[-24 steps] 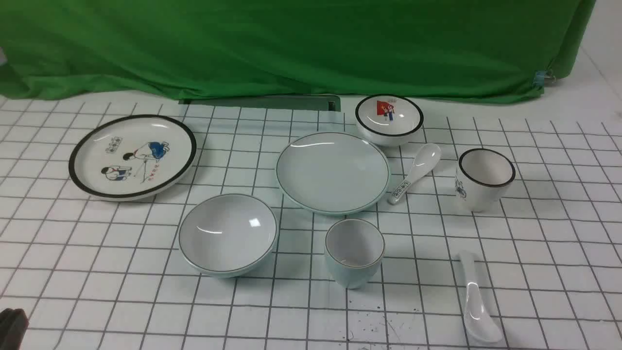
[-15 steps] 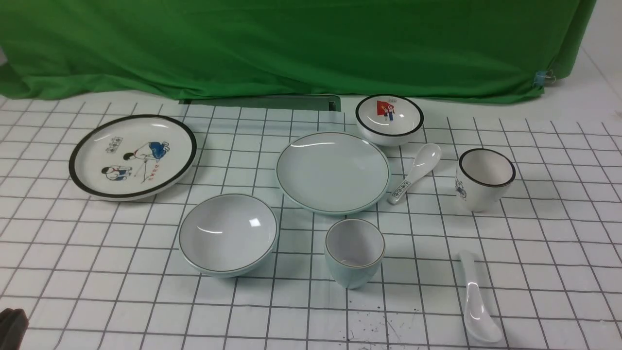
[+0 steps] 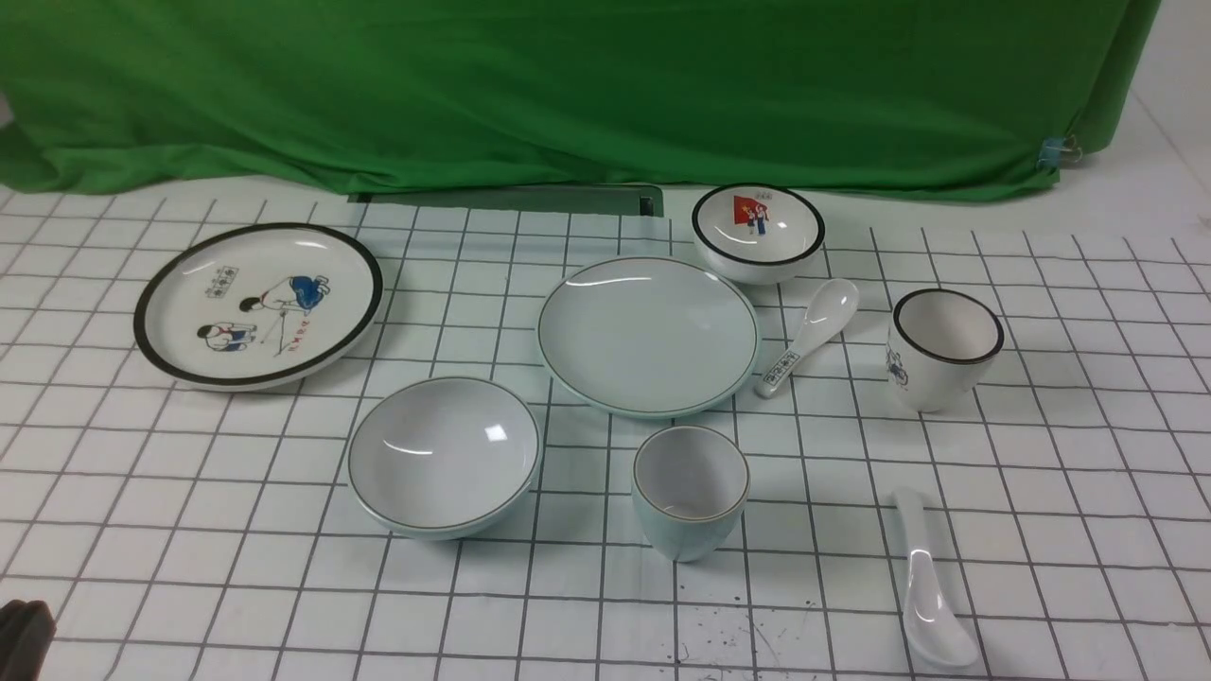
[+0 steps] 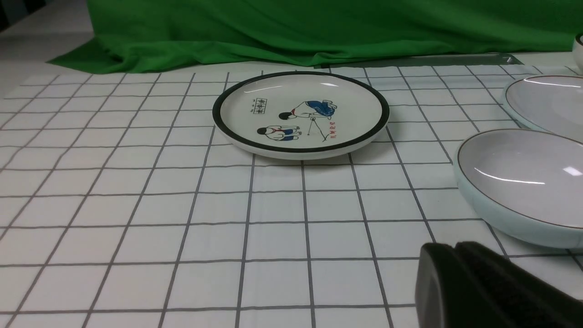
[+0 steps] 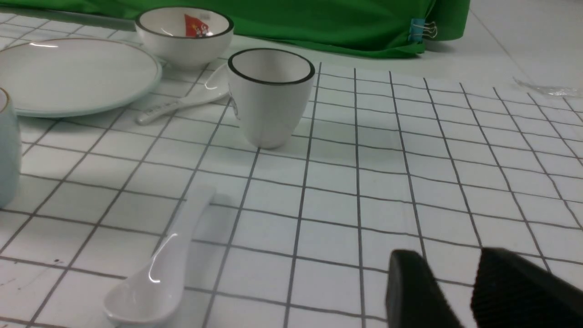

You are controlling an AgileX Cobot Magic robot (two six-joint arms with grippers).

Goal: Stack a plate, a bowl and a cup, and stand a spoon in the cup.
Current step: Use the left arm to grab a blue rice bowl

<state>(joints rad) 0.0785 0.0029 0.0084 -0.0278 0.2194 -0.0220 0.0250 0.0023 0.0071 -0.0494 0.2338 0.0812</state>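
The pale blue-green plate [image 3: 648,335] lies at the table's middle. The pale blue-green bowl [image 3: 443,456] sits in front of it to the left, and shows in the left wrist view [image 4: 524,182]. The pale blue-green cup [image 3: 690,490] stands in front of the plate. The plain white spoon [image 3: 925,582] lies near the front right, and in the right wrist view [image 5: 159,269]. My left gripper [image 4: 448,248] is shut and empty, low at the front left [image 3: 24,636]. My right gripper [image 5: 448,264] is open and empty, out of the front view.
A black-rimmed cartoon plate [image 3: 257,303] lies at the back left. A black-rimmed bowl with a red picture [image 3: 757,232], a patterned-handle spoon [image 3: 809,333] and a black-rimmed white cup [image 3: 943,347] stand at the back right. A green cloth [image 3: 568,85] hangs behind.
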